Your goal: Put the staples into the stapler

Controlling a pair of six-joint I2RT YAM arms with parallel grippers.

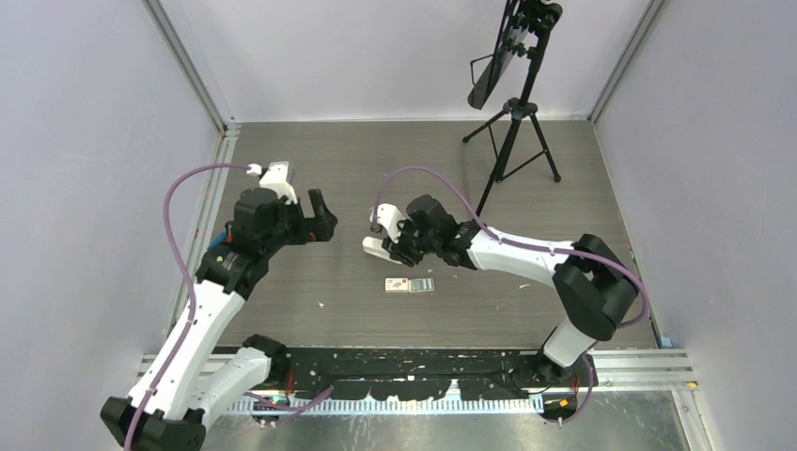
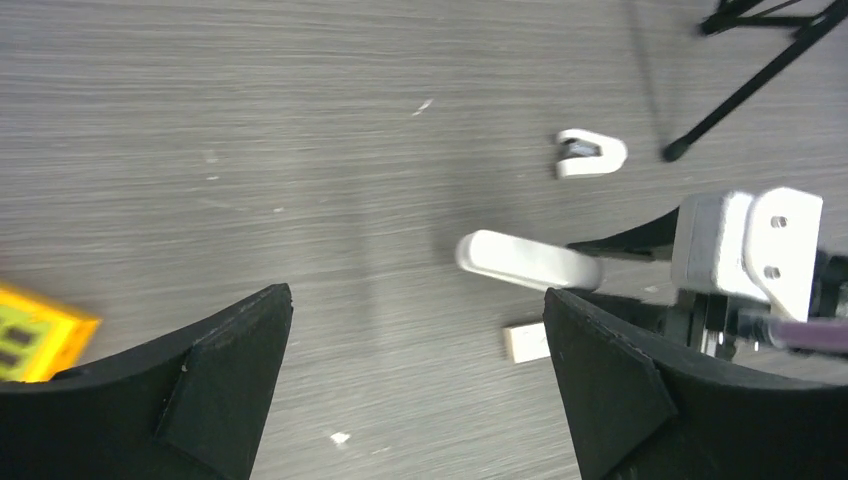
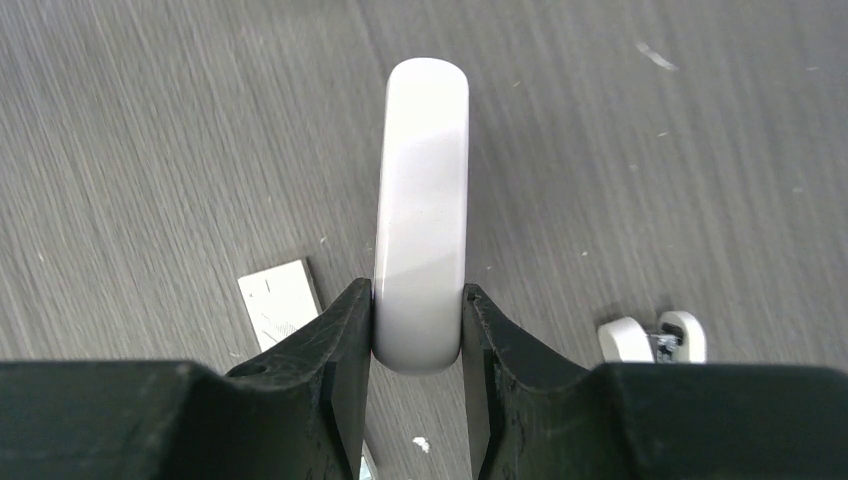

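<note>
Right pincer (image 3: 417,335) pinching the stapler (image 3: 420,180), mid-scene over the tabletop (image 3: 150,150). Left pincer (image 2: 415,300) spread wide, holding nothing. Staples box (image 1: 398,284) lies flat on the tabletop, just near of the stapler.

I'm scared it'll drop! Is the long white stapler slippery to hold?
Probably a bit slippery: the stapler looks smooth and glossy. It seems stiff, jutting straight out of the right gripper without sagging. Pinched only near one end, it might swivel if bumped.
</note>
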